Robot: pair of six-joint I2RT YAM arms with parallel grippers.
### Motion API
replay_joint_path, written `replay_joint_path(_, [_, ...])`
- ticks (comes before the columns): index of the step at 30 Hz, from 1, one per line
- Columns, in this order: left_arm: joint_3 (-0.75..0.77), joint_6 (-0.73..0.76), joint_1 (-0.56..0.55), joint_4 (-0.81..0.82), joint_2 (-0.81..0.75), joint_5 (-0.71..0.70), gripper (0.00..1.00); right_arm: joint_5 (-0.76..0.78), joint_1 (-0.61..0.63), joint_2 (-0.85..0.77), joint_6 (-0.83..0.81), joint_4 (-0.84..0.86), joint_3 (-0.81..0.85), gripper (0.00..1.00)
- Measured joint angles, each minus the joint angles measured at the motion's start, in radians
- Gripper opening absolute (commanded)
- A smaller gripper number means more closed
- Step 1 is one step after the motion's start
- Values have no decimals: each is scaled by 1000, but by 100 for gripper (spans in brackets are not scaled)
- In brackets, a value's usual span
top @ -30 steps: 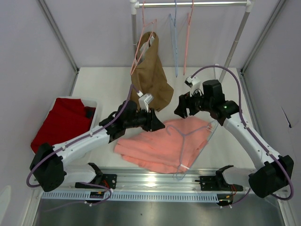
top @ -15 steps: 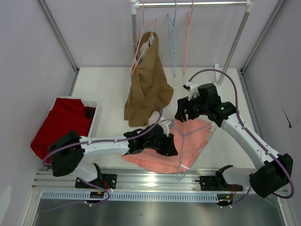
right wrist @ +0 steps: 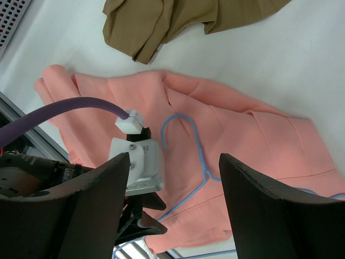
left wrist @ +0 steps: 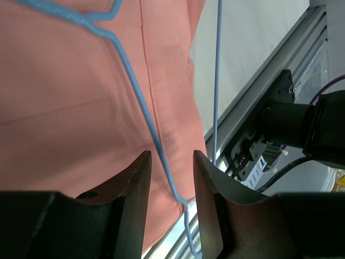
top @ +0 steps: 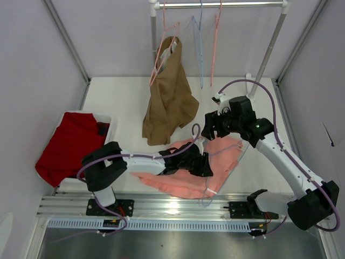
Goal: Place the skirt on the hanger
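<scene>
Newly over the hanger (left wrist: 139, 105), the left gripper (left wrist: 171, 157) straddles its wire, jaws apart, seemingly ready to pinch; the right gripper (top: 209, 128) waits above the hanger, also apart

— What sort of place is this?
— A robotics lab test cell. Plain pale-grey wall panels (top: 43, 65) box in a white tabletop (top: 118, 102), and a slotted aluminium mounting rail (top: 178, 208) runs along its near edge.
— Anything homely?
— Only a silver metal clothes rail (top: 221, 4) at the back.

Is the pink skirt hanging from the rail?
No, the skirt lies flat on the table, with the hanger resting on top of it.
</scene>
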Motion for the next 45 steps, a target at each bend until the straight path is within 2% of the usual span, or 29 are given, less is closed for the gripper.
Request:
replay_joint_path(7, [10,-12,0,60,61,5,39,-1,0,0,0,0,0,73])
replay_joint_path(10, [11,-21,0,81,83,10,31,-1,0,-2,1,0,0,73])
replay_joint_path(13, [11,-31,0,105,101,22,15,-1,-1,-6,3,0,0,73])
replay_joint_path(14, [11,-34,0,114,106,29,3,-1,-2,-8,4,0,0,73])
replay_joint_path(15, [11,-39,0,124,108,32,0,-1,-5,-10,7,0,0,73])
replay_joint_path(21, [1,-24,15,243,111,116,0,-3,-19,-25,11,0,0,73])
replay_joint_path(25, [-40,22,70,325,104,221,0,-23,-35,-46,18,-1,0,73])
replay_joint_path(37, [-70,180,303,353,-40,561,0,-113,-70,-110,34,-2,29,74])
replay_joint_path(45, [-70,267,354,294,-122,689,0,-188,-115,-132,30,-11,43,76])
